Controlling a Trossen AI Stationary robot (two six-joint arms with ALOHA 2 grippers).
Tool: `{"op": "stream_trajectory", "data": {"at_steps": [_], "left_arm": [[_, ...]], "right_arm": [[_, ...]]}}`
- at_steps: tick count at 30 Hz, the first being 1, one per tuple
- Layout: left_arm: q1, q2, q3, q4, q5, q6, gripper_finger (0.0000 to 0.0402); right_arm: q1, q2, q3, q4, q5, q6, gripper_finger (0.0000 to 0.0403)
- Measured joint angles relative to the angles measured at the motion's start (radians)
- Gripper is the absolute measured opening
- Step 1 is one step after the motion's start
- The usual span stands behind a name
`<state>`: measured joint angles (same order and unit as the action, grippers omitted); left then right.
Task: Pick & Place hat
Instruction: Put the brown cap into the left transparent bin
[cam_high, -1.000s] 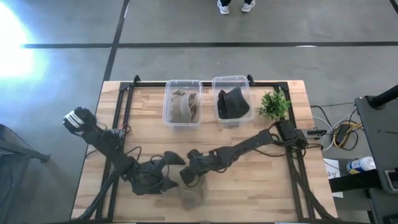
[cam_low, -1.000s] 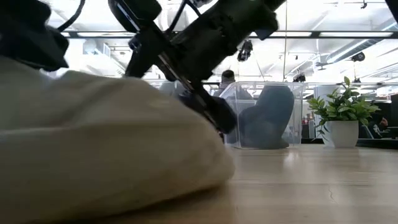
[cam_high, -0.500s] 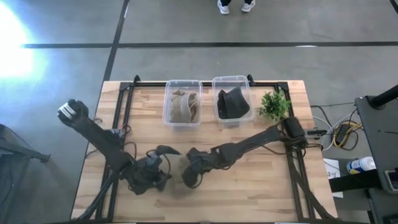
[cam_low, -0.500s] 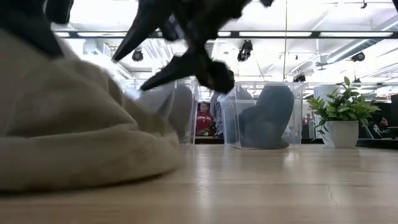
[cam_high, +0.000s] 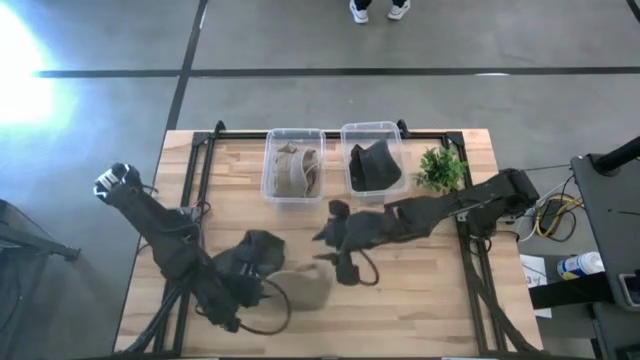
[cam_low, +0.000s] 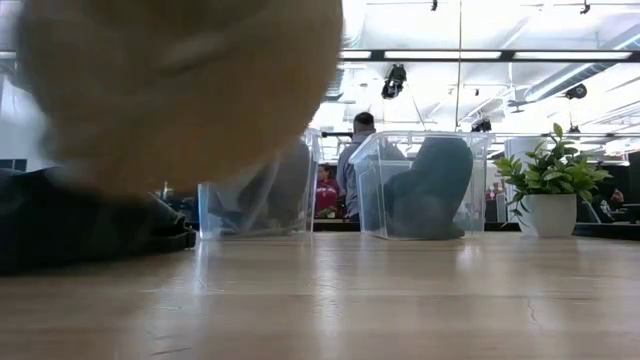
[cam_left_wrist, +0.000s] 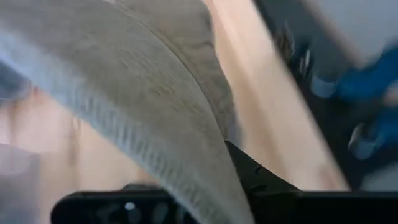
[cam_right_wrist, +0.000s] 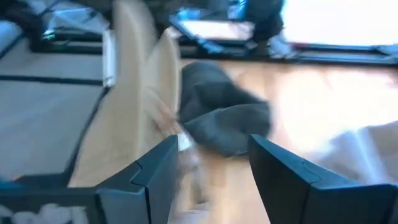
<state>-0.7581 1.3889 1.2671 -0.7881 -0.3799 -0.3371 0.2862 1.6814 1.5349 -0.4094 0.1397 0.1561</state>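
A beige knit hat (cam_high: 305, 288) hangs near the table's front, held by my left gripper (cam_high: 262, 292), which is shut on it. In the low view the beige hat (cam_low: 180, 90) is high above the tabletop. A dark grey hat (cam_high: 262, 250) lies on the wood just beyond it and shows in the low view as a dark heap (cam_low: 90, 230). My right gripper (cam_high: 330, 228) stands open at mid-table, to the right of both hats, with nothing between its fingers (cam_right_wrist: 155, 168). My left gripper pinches the beige hat's ribbed edge (cam_left_wrist: 214, 165) between its two fingers, on the side of the hat toward the table's left. The fingers come at it from the left. The hat is lifted clear of the table.
Two clear bins stand at the far edge: one (cam_high: 292, 168) holds a beige hat, the other (cam_high: 373, 165) a dark one. A small potted plant (cam_high: 440, 168) stands to their right. A person's feet (cam_high: 378, 9) show beyond the table.
My left gripper has shut on the beige hat and raised it off the table, where it lay flat a second ago. My right gripper, then beside the hat, has risen well above the table and stays open.
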Motion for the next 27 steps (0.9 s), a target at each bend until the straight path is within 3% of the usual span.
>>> {"op": "stream_trajectory", "data": {"at_steps": [7, 12, 19, 27], "left_arm": [[0.038, 0.145, 0.182, -0.268, -0.034, 0.230, 0.0013], [0.080, 0.212, 0.254, -0.277, -0.075, 0.424, 0.0013], [0.135, 0.247, 0.287, -0.275, -0.077, 0.519, 0.0014], [0.154, 0.256, 0.284, -0.252, -0.075, 0.567, 0.0014]], "right_arm": [[-0.003, -0.076, 0.000, -0.025, -0.024, 0.099, 0.0192], [0.010, -0.015, -0.003, -0.024, -0.059, 0.073, 0.0192], [0.031, 0.036, -0.002, 0.024, -0.133, 0.077, 0.0192], [0.038, 0.029, -0.002, -0.018, -0.144, 0.065, 0.0192]]}}
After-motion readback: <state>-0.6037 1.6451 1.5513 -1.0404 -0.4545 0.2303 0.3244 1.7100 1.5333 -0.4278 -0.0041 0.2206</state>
